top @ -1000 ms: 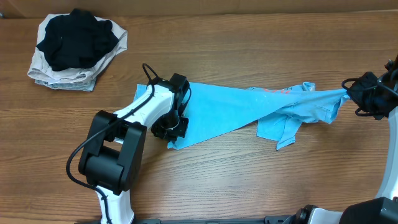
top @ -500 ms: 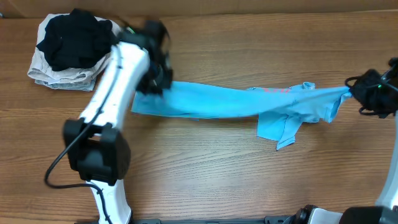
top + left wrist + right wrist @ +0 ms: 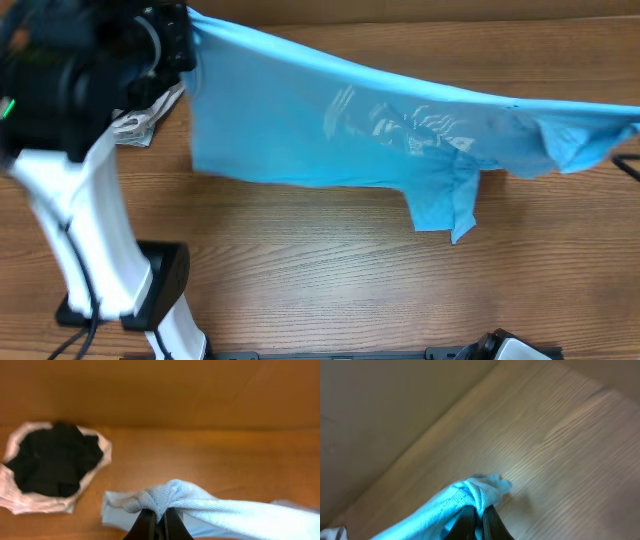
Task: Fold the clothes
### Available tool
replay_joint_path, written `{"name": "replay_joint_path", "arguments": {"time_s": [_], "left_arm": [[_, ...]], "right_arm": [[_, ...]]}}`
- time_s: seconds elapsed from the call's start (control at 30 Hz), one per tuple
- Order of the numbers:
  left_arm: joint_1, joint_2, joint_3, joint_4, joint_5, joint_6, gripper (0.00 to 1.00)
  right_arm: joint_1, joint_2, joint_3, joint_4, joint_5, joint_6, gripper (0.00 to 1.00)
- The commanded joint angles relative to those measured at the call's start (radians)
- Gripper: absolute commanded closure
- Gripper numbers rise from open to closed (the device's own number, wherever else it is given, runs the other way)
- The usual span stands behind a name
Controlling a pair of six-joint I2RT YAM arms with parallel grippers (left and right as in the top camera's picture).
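The sky-blue T-shirt [image 3: 330, 125] hangs stretched in the air across the table, held at both ends, its pale lettering showing through near the middle. My left gripper [image 3: 180, 35] is raised at the upper left and is shut on one bunched end of the shirt [image 3: 165, 502], its fingers [image 3: 159, 522] pinching the fabric. My right gripper [image 3: 479, 521] is out of the overhead view at the right edge and is shut on the other end of the shirt [image 3: 465, 495]. A sleeve flap hangs down towards the table in the overhead view.
A black garment [image 3: 52, 462] lies on a folded beige cloth [image 3: 30, 502] at the table's far left, mostly hidden by my left arm [image 3: 85, 210] in the overhead view. A brown wall runs along the back.
Both grippers have lifted the shirt off the table and spread it wide. My left arm swung up and to the far left; the right gripper moved out of the overhead view.
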Motion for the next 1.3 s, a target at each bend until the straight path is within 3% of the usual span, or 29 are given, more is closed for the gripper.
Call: {"name": "replay_joint_path", "arguments": {"time_s": [0.0,0.4,0.7,0.9,1.1,1.27], "left_arm": [[0.008,-0.112,0.056,-0.001,-0.07,-0.024,0.96],[0.008,-0.431,0.056,-0.002,-0.146,-0.023,0.96],[0.008,-0.483,0.046,-0.002,-0.187,-0.023,0.96],[0.008,-0.433,-0.031,-0.002,-0.209,-0.024,0.96],[0.008,-0.293,-0.107,0.013,-0.216,-0.023,0.96],[0.008,-0.117,-0.114,0.029,-0.216,-0.023,0.96]], "right_arm": [[-0.054,-0.048,0.146,-0.045,0.006,-0.028,0.96],[-0.072,-0.222,0.521,-0.129,0.106,-0.024,0.96],[0.049,-0.337,0.651,-0.129,0.236,-0.024,0.96],[0.233,-0.349,0.62,-0.129,0.34,-0.024,0.96],[0.371,-0.322,0.407,-0.121,0.446,-0.001,0.96],[0.401,-0.269,0.167,-0.045,0.457,0.002,0.96]]}}
